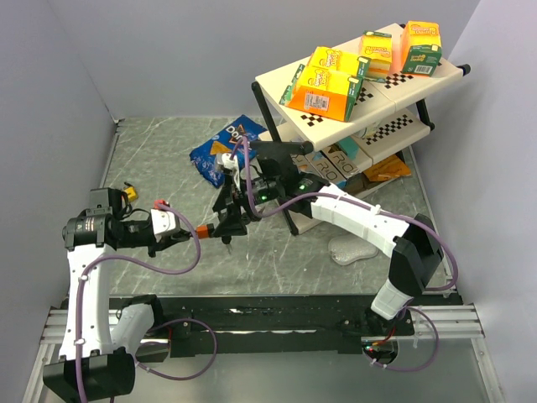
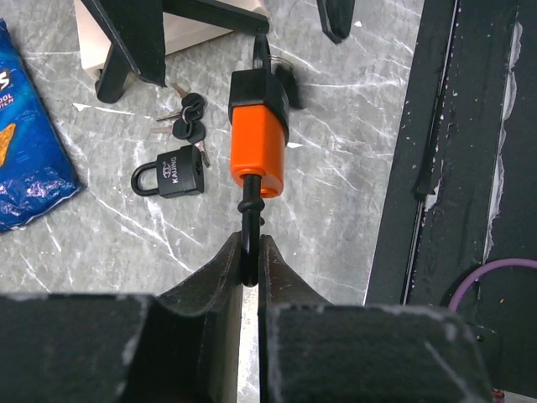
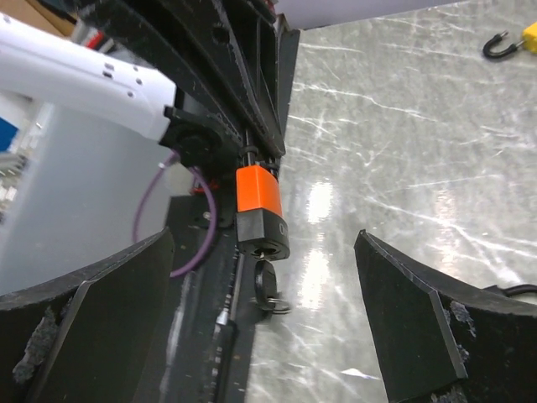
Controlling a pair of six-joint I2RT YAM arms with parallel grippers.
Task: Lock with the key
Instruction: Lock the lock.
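Observation:
An orange padlock (image 2: 256, 151) with a black base hangs in the air, held by its black shackle (image 2: 249, 220). My left gripper (image 2: 249, 252) is shut on that shackle. A black-headed key (image 3: 264, 281) with a ring sits in the keyhole at the padlock's base (image 3: 262, 228). My right gripper (image 3: 264, 243) is open, with its fingers (image 3: 126, 285) standing wide on either side of the key and padlock base, touching neither. In the top view the grippers meet left of the table's middle, left (image 1: 200, 230) and right (image 1: 231, 211).
A black padlock (image 2: 178, 172) with a bunch of keys (image 2: 189, 117) lies on the table below. A yellow padlock (image 1: 130, 193) lies at the left. A blue chip bag (image 1: 220, 151) and a shelf (image 1: 369, 92) with boxes stand behind.

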